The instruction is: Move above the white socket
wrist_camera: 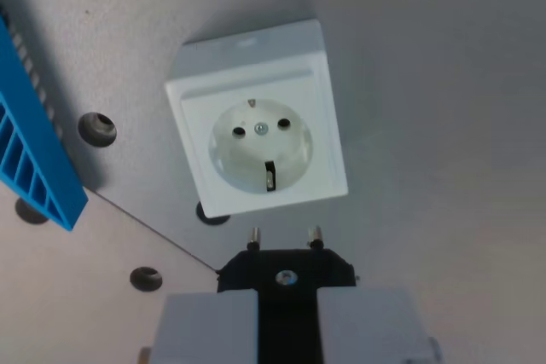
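White socket (258,118) lies at twelve o'clock from the gripper (286,317), close, its two holes roughly level across the view. The gripper is clamped on a black plug (286,268), pins pointing toward the socket.

- No text, brand, number or sign can be read on the white socket (256,121); its face is plain
- The blue part (34,151) at nine o'clock bears none either

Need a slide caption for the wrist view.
Gripper holding a black plug, pins toward the white socket on a grey table.
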